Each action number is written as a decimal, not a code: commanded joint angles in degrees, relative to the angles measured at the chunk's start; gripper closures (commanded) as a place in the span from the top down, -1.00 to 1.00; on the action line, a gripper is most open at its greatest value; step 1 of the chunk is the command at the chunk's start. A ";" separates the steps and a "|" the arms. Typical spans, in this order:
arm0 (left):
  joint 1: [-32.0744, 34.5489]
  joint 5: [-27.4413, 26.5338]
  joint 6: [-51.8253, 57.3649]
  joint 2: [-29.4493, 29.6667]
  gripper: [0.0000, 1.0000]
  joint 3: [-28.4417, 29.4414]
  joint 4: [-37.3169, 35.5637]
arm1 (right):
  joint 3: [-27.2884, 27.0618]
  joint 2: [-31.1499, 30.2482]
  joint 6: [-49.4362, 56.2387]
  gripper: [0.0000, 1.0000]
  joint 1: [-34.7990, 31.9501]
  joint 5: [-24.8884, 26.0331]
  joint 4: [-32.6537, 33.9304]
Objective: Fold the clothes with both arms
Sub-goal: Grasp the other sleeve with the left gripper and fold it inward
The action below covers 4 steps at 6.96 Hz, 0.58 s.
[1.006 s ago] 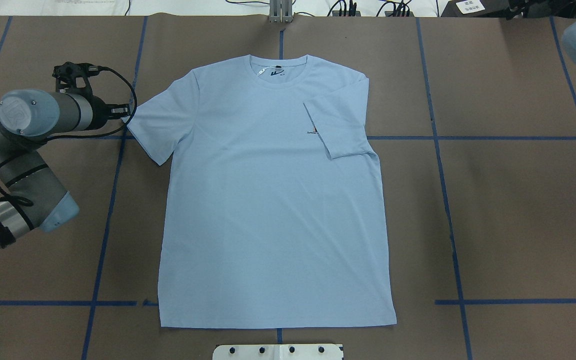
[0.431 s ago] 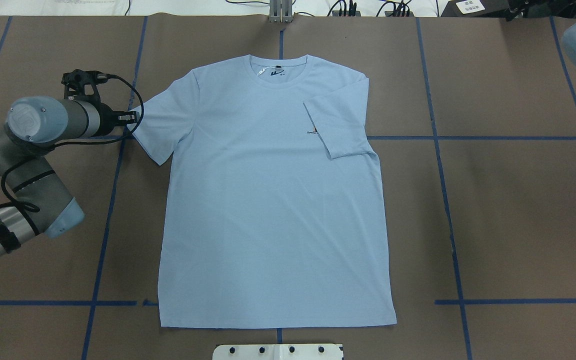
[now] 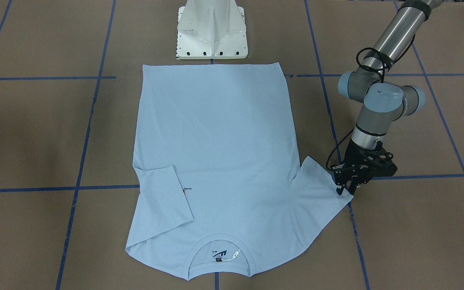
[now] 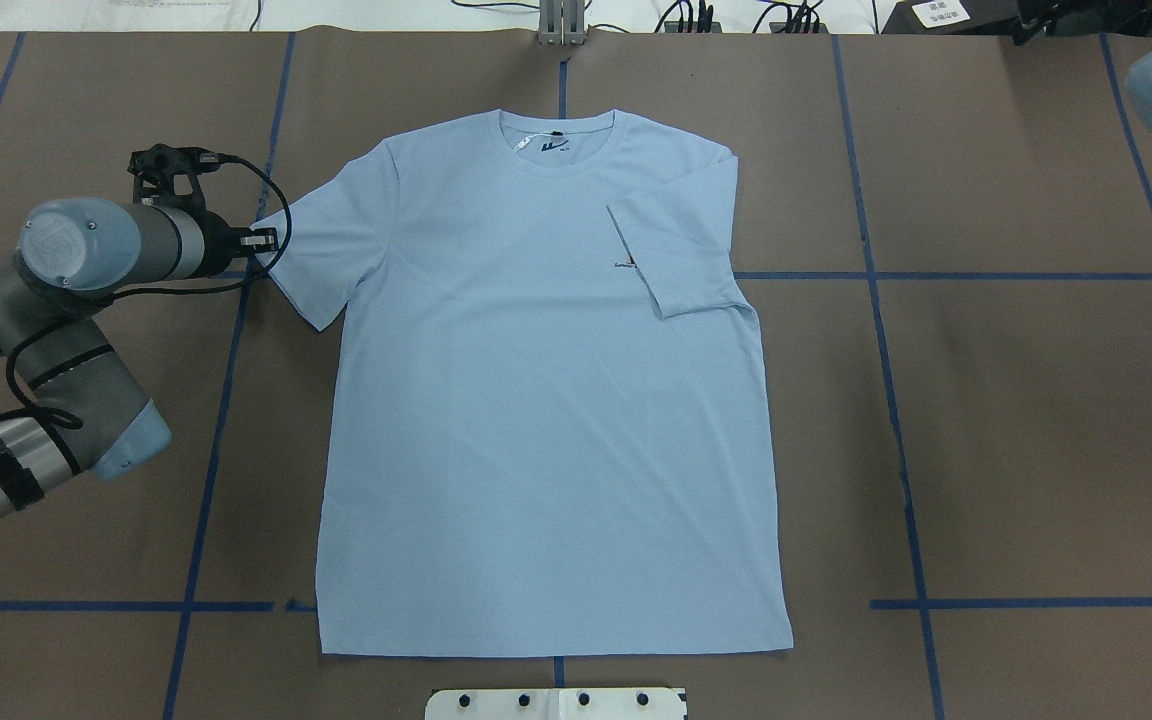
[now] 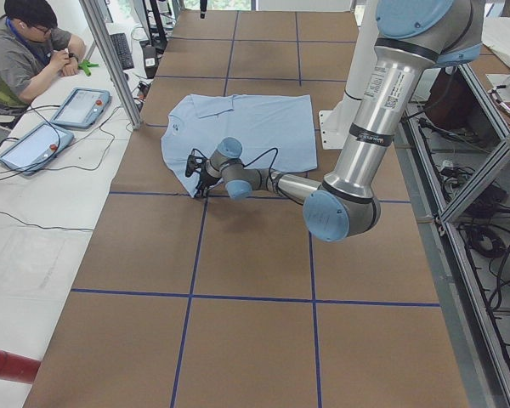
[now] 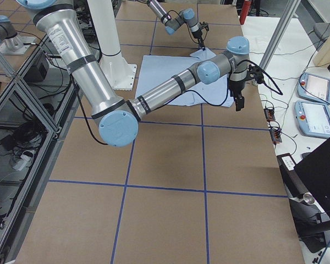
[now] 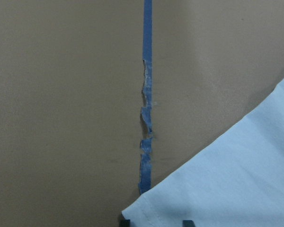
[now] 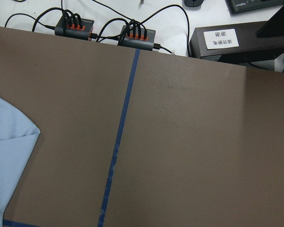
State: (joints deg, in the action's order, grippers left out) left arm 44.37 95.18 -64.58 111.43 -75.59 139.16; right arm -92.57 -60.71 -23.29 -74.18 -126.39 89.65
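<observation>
The overhead view looks forward and down onto the brown, blue-taped surface (image 4: 1036, 450) from the side of the white pedestal base (image 4: 556, 703). The front-facing view looks steeply down from across it, that base at its top. Both share the light blue short-sleeved T-shirt (image 4: 546, 400). Side views look along from each end. The left wrist camera sits close over a corner of that T-shirt, the right wrist one higher.

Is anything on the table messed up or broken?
Two small things. The T-shirt has its sleeve on the robot's right folded in over the chest, while the other sleeve lies flat, spread out. And the blue tape line beside that spread sleeve looks torn and ragged in the left wrist view.
</observation>
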 commanded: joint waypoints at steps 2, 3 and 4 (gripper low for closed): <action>-0.07 -0.08 -0.02 1.32 -1.00 -1.13 -0.64 | -0.07 -0.11 -0.08 1.00 0.00 0.00 0.00; -0.07 0.18 -0.02 2.12 -1.00 -3.40 -1.17 | -0.07 -0.11 -0.08 1.00 0.00 0.00 0.00; -0.07 0.18 -0.54 4.39 -1.00 -3.94 -4.22 | -0.24 -0.11 -0.08 1.00 0.00 0.00 0.00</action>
State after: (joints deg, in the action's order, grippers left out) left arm 44.30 95.28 -64.71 113.73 -78.31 137.45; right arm -92.70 -60.81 -23.38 -74.18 -126.39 89.65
